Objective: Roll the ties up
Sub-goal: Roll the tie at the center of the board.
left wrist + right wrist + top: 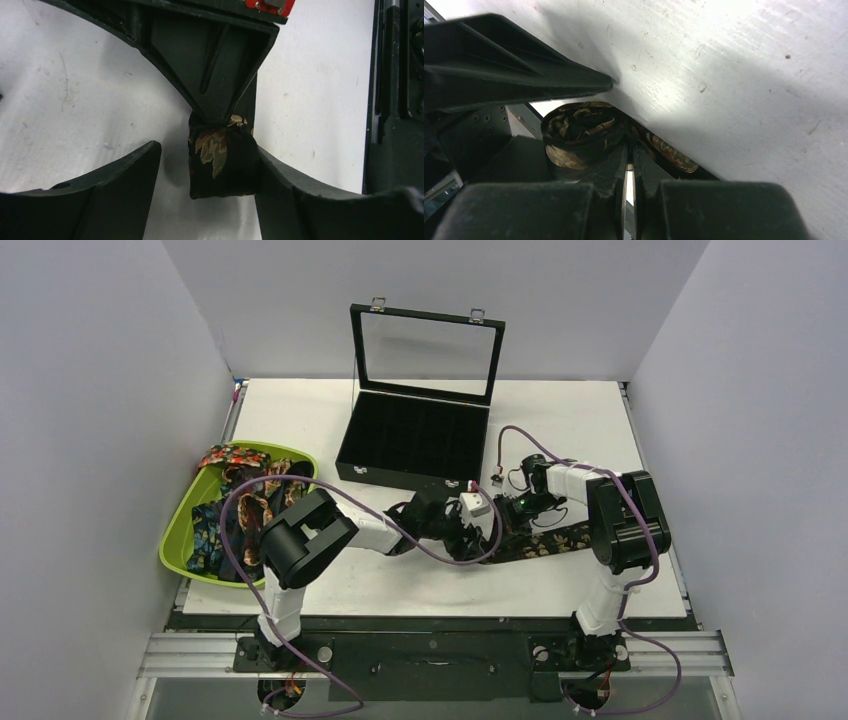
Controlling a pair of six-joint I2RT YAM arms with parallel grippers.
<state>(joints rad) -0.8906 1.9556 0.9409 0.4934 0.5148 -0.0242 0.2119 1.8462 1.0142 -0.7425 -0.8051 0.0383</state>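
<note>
A dark tie with tan-gold florals (pixel 560 540) lies flat on the white table, its left end rolled up. The roll (pixel 220 165) stands between the fingers of my left gripper (pixel 207 155), which is open. The roll touches its right finger (pixel 280 175), with a gap to the left one. My right gripper (pixel 630 150) is shut on the roll's (pixel 574 130) outer layer. It reaches in from above in the left wrist view (pixel 215 75). In the top view both grippers, left (pixel 468 533) and right (pixel 503 523), meet at mid-table.
A lime-green bin (pixel 172 540) at the left edge holds several more patterned ties (pixel 225 515). A black compartment case (pixel 415 445) with its glass lid raised stands at the back centre. Purple cables (pixel 235 540) loop over both arms.
</note>
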